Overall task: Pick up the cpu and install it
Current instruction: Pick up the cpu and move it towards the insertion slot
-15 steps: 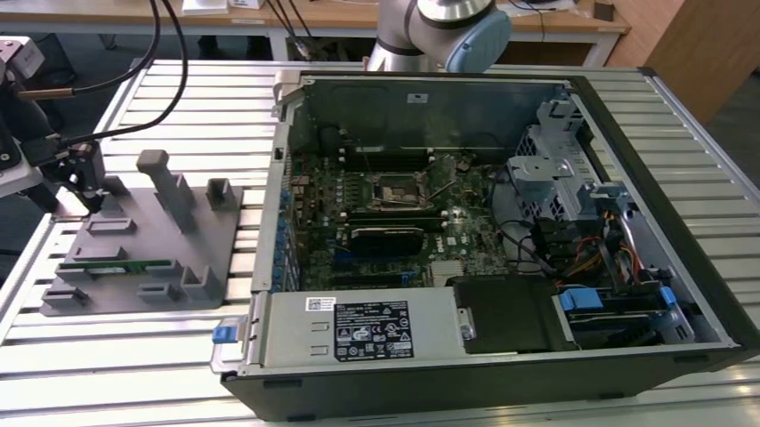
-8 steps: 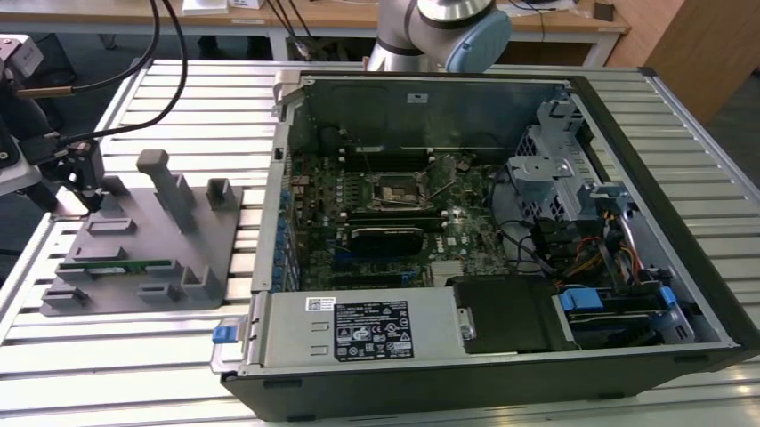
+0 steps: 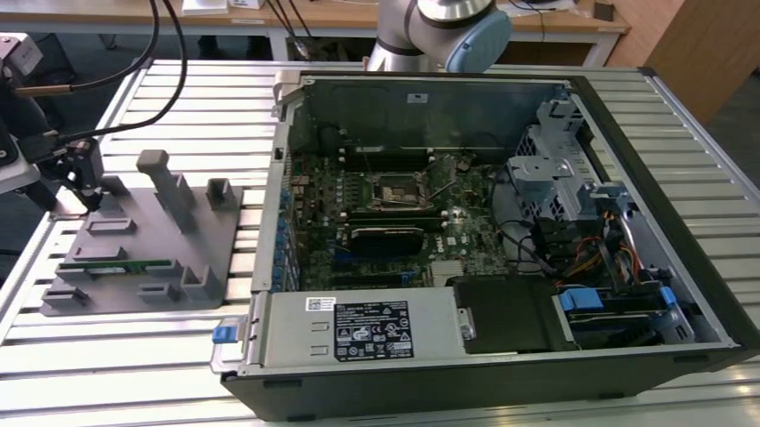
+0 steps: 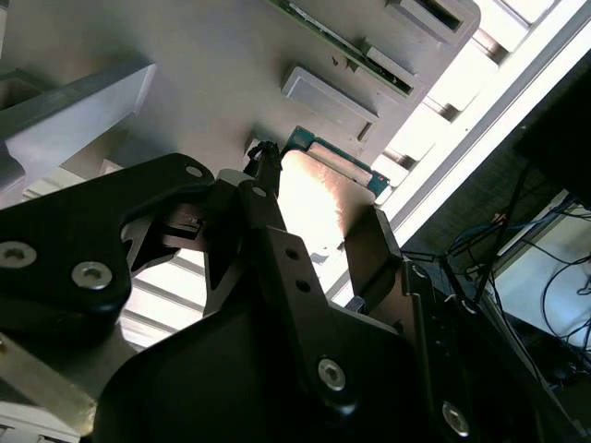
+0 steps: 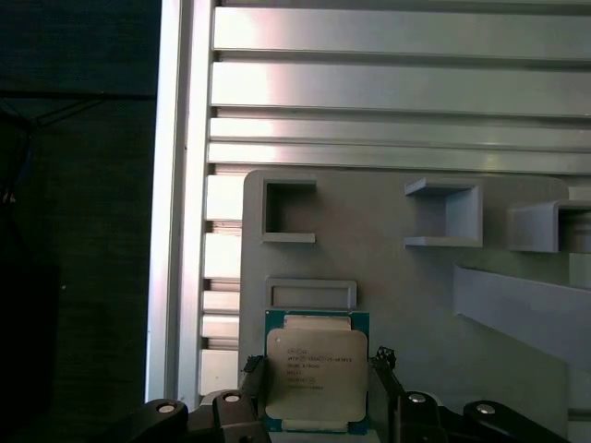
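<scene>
- The pick-up is being carried out, and the install is judged as not yet done: the socket (image 3: 396, 189) inside the open computer case (image 3: 428, 98) is being seen bare.
- The cpu (image 5: 317, 369) is being held just at the grey tray (image 5: 397, 268), at the exterior view's left and well apart from the case. It has been lifted clear.
- The cpu is being clamped by the gripper (image 3: 81, 182), with its fingers (image 5: 256, 369) being pressed narrowly against two opposite edges.
</scene>
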You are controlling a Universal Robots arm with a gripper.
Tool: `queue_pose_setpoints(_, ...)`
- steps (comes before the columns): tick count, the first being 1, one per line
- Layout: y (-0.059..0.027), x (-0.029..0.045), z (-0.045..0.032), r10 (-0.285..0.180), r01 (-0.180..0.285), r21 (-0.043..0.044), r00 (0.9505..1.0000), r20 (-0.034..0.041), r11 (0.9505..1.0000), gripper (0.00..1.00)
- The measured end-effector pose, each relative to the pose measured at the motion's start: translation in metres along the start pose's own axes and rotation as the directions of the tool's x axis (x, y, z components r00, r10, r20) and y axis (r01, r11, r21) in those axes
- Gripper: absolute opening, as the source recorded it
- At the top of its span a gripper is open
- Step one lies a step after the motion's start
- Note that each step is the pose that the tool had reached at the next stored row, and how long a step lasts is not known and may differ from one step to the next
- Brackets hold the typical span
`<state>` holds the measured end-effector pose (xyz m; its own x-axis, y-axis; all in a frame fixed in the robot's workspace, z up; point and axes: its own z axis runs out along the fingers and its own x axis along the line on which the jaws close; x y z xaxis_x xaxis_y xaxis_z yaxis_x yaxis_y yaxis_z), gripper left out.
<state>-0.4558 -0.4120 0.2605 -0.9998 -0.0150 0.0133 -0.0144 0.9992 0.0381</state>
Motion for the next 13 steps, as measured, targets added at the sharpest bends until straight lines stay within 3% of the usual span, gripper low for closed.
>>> queue_pose_setpoints(13,0.0001,0.0001,-0.0030,0.000,0.000,0.0000,1.0000,0.0000,1.0000,0.53)
